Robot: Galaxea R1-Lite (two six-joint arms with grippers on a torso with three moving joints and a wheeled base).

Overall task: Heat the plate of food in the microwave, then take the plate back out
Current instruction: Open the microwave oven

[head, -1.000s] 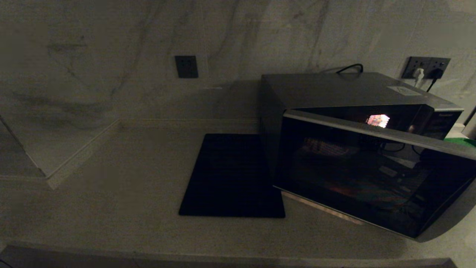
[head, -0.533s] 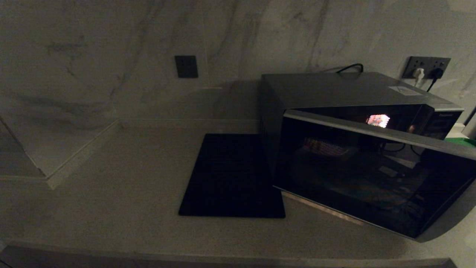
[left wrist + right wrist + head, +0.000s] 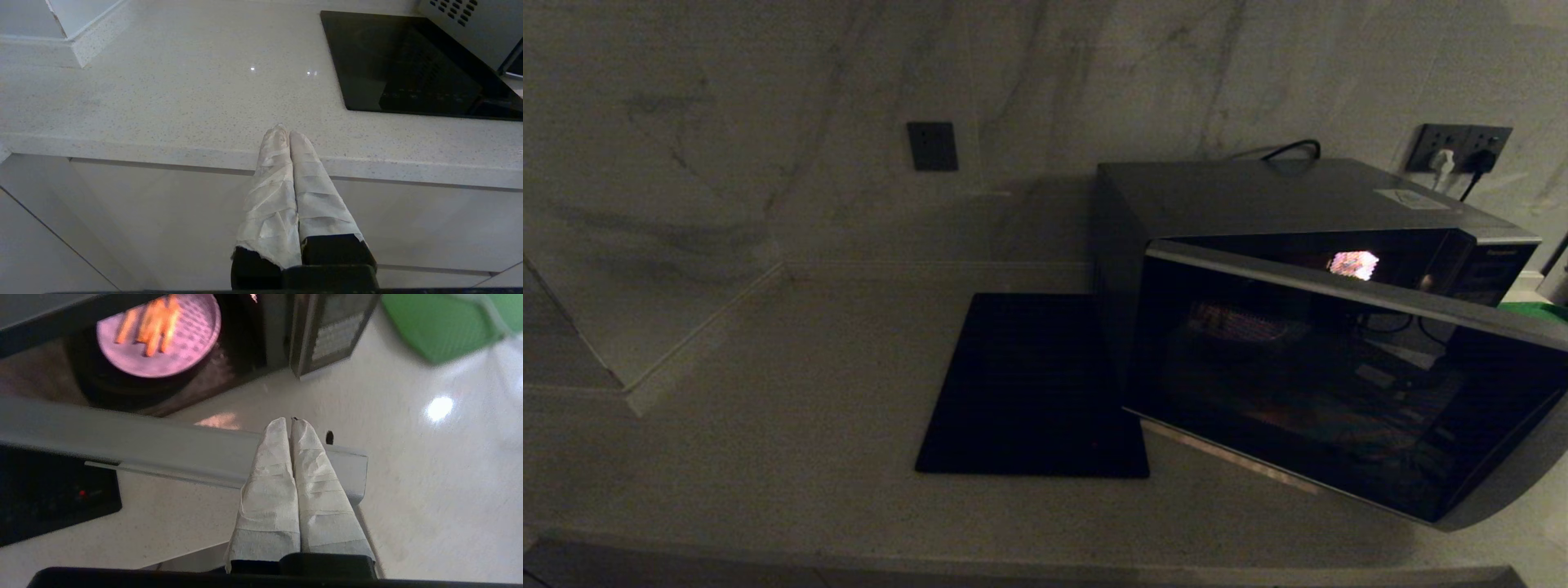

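Pale speckled stone worktop (image 3: 163, 94), with left gripper (image 3: 285, 132) clenched on nothing at its front edge, flat black square mat (image 3: 1033, 384) further right. Then boxy dark grey microwave (image 3: 1258, 196), door ajar, round lavender plate of golden fries (image 3: 159, 332) inside. Right gripper (image 3: 289, 424) clenched empty above door's outer end, green mesh tray (image 3: 441, 322) beyond.

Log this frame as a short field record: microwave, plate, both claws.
microwave: on the counter, door swung partly open
plate of food: inside the microwave, fries on it
right claw: shut, empty, above the free edge of the door
left claw: shut, empty, parked at the counter's front edge
black mat: flat on the counter, left of the microwave
green tray: right of the microwave
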